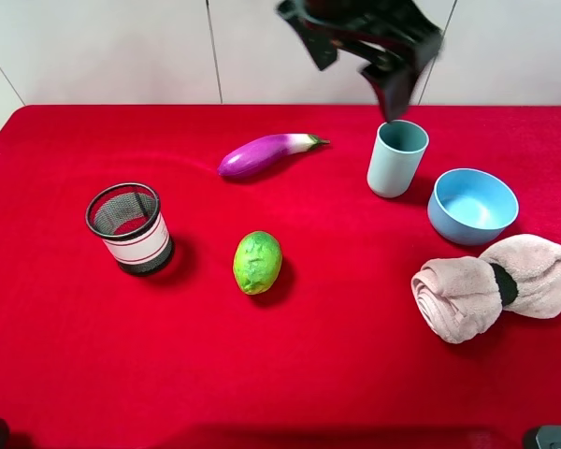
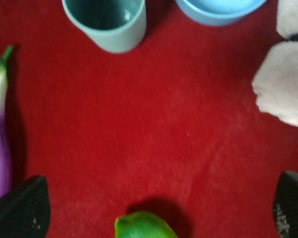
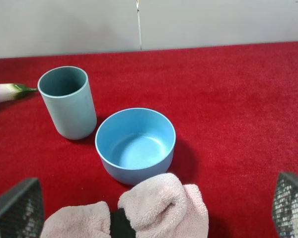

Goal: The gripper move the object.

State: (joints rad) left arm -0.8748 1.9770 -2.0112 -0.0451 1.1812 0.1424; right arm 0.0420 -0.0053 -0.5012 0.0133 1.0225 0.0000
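From high up, my gripper [image 1: 379, 56] hangs above the far edge of the red table [image 1: 355, 374], over the cup [image 1: 396, 157], holding nothing; whether it is wide or narrow I cannot tell here. The pink towel [image 1: 491, 285] lies at the near right, just beside the blue bowl [image 1: 472, 206]. An eggplant [image 1: 262, 154], a lime [image 1: 257, 262] and a mesh holder [image 1: 129, 227] sit well apart to the left.

My left wrist view shows its fingertips spread wide and empty, the towel [image 2: 283, 91] off to one edge.

My right wrist view shows fingers wide too, the towel [image 3: 159, 210] lying between them, the bowl [image 3: 135, 144] just behind. I judge the bowl could crowd a grasp.
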